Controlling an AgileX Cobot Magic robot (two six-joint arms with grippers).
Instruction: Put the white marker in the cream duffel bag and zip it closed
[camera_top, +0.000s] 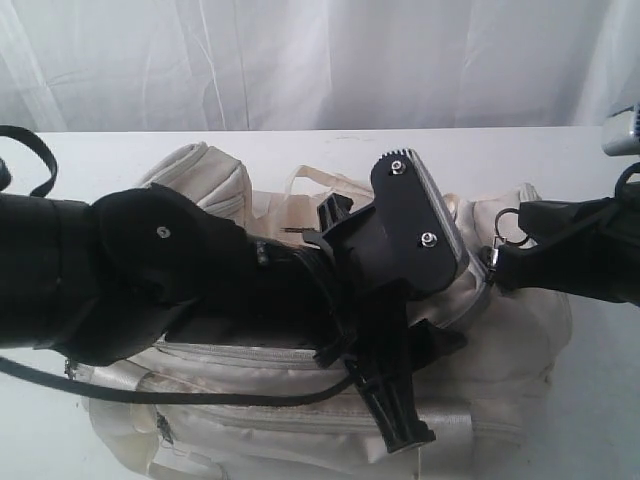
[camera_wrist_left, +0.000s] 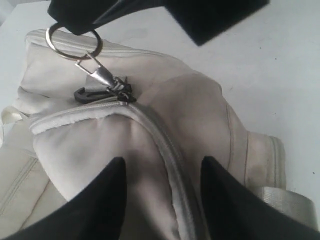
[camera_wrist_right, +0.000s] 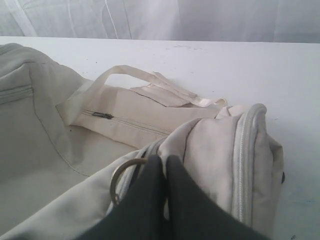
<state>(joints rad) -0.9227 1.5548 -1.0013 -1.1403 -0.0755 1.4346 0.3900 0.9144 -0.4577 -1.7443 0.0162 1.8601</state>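
Left wrist view, nearest first: my left jaws (camera_wrist_left: 162, 165) stand spread astride the grey zipper (camera_wrist_left: 165, 145), placed, I judge, to steady the cream duffel bag (camera_wrist_left: 190, 115). Beyond them my right jaws (camera_wrist_right: 164, 160) pinch the metal ring pull (camera_wrist_left: 64, 56) to work the slider. The bag is soft, creased fabric, slumped on the white table (camera_wrist_right: 225, 65). The white marker shows nowhere (presumably already inside).

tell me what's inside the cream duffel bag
Nothing inside shows: the cream duffel bag has its top zip closed where visible, hiding the interior. No marker in view.
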